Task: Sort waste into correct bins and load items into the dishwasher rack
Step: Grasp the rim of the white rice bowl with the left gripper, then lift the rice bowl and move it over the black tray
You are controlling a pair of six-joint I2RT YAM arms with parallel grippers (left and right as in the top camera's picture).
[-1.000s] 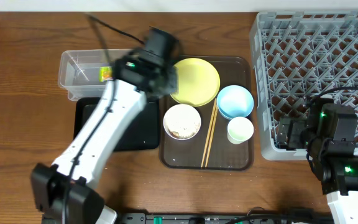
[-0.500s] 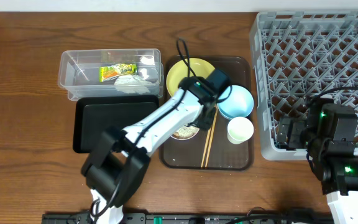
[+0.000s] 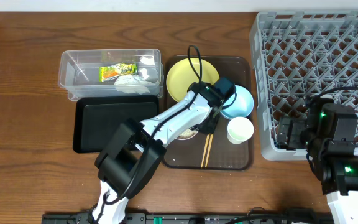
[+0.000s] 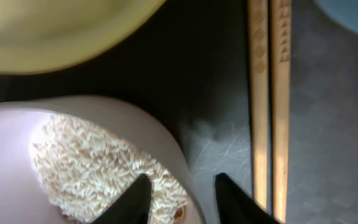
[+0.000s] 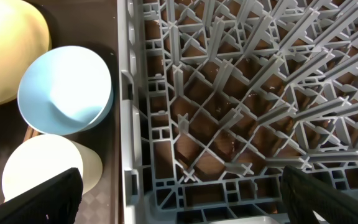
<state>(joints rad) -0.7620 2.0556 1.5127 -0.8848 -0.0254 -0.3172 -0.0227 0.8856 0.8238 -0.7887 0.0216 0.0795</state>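
My left gripper [image 3: 202, 127] is low over the brown serving tray [image 3: 176, 157]. In the left wrist view it [image 4: 179, 180] is open and straddles the rim of the white bowl [image 4: 166, 134]: one finger is over the rice scraps [image 4: 98, 162], the other outside, next to the chopsticks [image 4: 269, 93]. The yellow plate [image 3: 188, 78], light blue bowl [image 3: 240, 102] and white cup [image 3: 240, 130] also stand on the tray. My right gripper [image 5: 185, 199] is open and empty over the front left corner of the grey dishwasher rack [image 3: 319, 81].
The clear tub [image 3: 79, 68] at the back left holds the green-yellow wrapper [image 3: 117, 72] and white tissue [image 3: 135, 84]. The black tray [image 3: 104, 121] lies just in front of it. My left arm lies across the black tray's right side and the serving tray.
My left arm has swung from the clear tub to the right over the serving tray, and its gripper has come down around the white bowl's rim. The right arm has not moved.
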